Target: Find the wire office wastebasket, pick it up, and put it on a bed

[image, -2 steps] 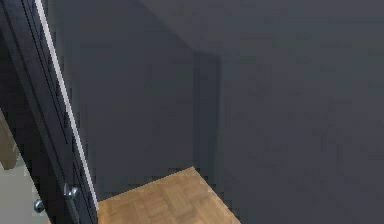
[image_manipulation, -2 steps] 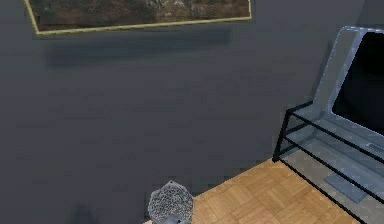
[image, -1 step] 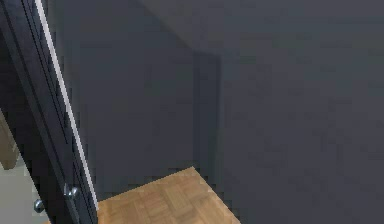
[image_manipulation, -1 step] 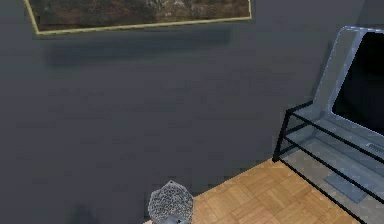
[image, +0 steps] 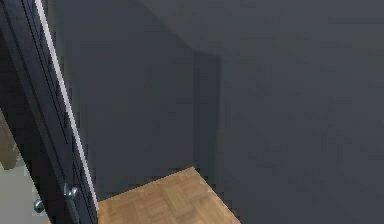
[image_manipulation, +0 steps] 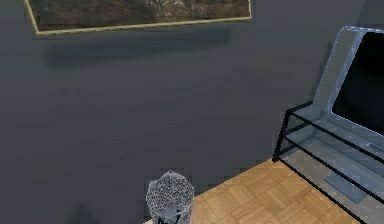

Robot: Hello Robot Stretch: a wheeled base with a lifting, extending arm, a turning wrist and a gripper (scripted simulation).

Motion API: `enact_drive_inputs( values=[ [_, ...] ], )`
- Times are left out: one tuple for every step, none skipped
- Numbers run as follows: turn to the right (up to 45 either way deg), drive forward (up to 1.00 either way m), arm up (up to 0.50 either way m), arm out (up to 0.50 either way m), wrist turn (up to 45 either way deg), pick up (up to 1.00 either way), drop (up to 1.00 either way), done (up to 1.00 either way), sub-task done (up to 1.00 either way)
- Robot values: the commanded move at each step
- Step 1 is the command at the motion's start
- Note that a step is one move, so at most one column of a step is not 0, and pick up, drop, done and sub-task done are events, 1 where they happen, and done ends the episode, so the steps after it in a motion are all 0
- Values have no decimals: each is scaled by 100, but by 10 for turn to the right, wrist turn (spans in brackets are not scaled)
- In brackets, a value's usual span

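Wire grey wastebasket (image_manipulation: pixel 169 197) is seen against the wood floor (image_manipulation: pixel 270 195), by a dark wall (image_manipulation: pixel 150 110), below a framed picture (image_manipulation: pixel 140 14). A television (image_manipulation: pixel 355 80) is sitting on a black stand (image_manipulation: pixel 300 130) nearby. The fingers' state and nearness cannot be told.

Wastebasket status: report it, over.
Wire wastebasket seen against wood floor, near dark wall, arm side view's bottom. Whether gripper has it cannot be told. TV stand toward that view's right, apart from it. Forward view: wall corner ahead, dark door at left.
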Motion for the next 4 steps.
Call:
enact_drive_inputs(
  values=[
    [0, 0, 50, 0, 0, 0, 0, 0, 0],
    [0, 0, 20, 0, 0, 0, 0, 0, 0],
    [0, 0, 0, 0, -450, 0, 0, 0, 0],
    [0, 0, 0, 0, -450, 0, 0, 0, 0]
  ],
)
